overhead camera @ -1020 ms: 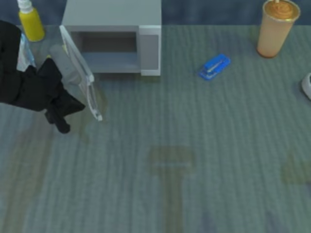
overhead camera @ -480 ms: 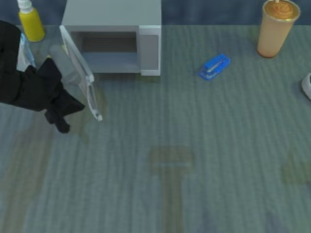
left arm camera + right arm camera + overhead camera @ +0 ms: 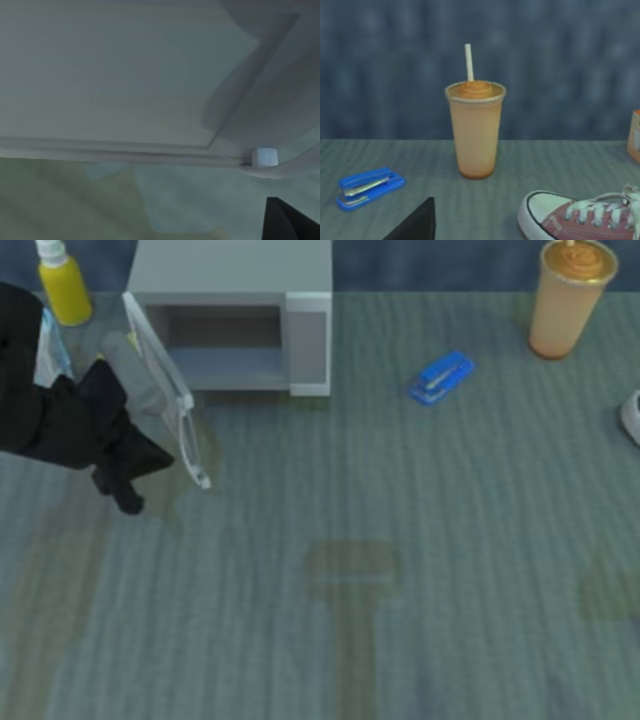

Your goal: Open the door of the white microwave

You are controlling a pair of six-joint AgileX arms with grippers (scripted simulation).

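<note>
The white microwave (image 3: 232,315) stands at the table's (image 3: 400,590) far edge, and its door (image 3: 165,390) is swung wide open toward the left, baring the empty cavity. The left gripper (image 3: 125,480) sits just left of the door's free edge, and whether it is clenched or released cannot be told. To the microwave's right lie a blue stapler (image 3: 441,377) and an orange drink cup (image 3: 568,298); a yellow bottle (image 3: 64,290) stands to its left.
</note>
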